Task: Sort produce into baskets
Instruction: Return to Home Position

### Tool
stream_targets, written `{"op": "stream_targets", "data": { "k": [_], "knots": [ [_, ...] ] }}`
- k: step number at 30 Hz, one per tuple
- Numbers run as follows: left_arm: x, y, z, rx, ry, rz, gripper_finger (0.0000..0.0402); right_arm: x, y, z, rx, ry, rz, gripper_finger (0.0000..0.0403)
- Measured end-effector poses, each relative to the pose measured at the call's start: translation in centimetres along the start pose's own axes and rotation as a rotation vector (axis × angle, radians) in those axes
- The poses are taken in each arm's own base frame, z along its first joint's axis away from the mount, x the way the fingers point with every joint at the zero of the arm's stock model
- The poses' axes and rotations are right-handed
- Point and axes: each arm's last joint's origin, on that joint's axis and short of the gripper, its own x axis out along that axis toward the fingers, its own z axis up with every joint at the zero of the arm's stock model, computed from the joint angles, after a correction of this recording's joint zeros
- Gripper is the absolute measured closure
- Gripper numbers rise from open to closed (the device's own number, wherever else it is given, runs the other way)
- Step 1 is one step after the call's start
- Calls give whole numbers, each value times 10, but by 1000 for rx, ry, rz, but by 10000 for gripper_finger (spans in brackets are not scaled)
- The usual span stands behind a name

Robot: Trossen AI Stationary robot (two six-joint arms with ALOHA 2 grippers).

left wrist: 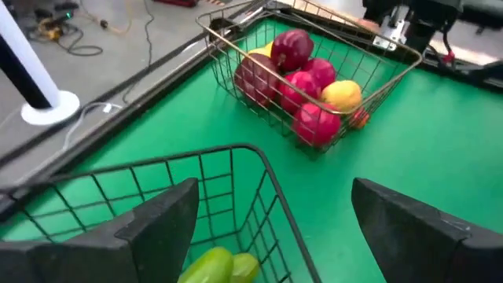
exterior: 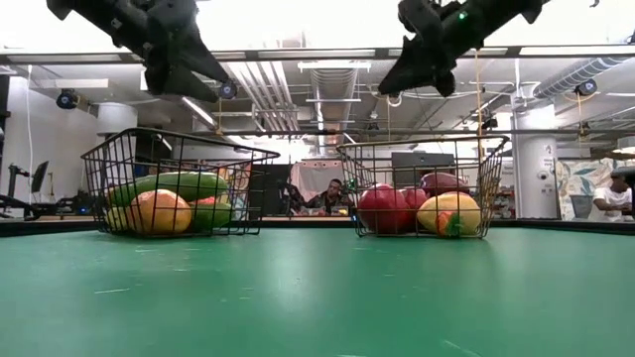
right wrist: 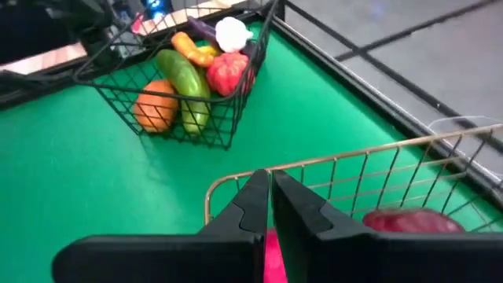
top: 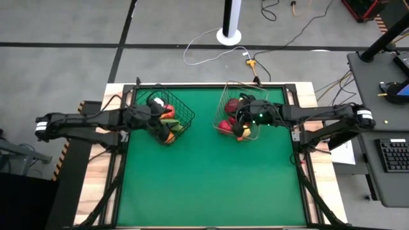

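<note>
Looks sorted, so I'd lift straight up, clear of the wire: left hand [top: 155,117] wide over the dark basket [top: 186,103], right hand [top: 246,119] pinched shut over the pale basket [top: 224,101].

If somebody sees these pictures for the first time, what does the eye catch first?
Bright produce fills two wire baskets on the green table: the dark basket at the left, the pale basket at the right. Above each hangs a gripper, the left gripper open, the right gripper shut.
</note>
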Motion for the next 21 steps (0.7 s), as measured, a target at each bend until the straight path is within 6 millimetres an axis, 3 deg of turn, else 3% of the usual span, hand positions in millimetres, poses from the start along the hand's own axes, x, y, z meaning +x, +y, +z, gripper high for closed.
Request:
{"op": "stream_targets", "data": {
  "k": [2,5,8,13,21],
  "knots": [
    [6,-1,-6,13,-10,-6,86,2,0,-4,-16,-2,1,390],
    [13,-3,-13,66,-105,-62,86,5,1,-16,-174,15,24,390],
    [11,-6,-18,67,-226,-249,86,2,1,-23,-199,1,85,390],
    [-4,1,-35,149,-307,-355,86,-11,-2,-40,-315,-59,264,390],
    [-37,17,-50,206,-501,-347,86,-46,-22,-70,-324,-239,262,390]
  ]
}}
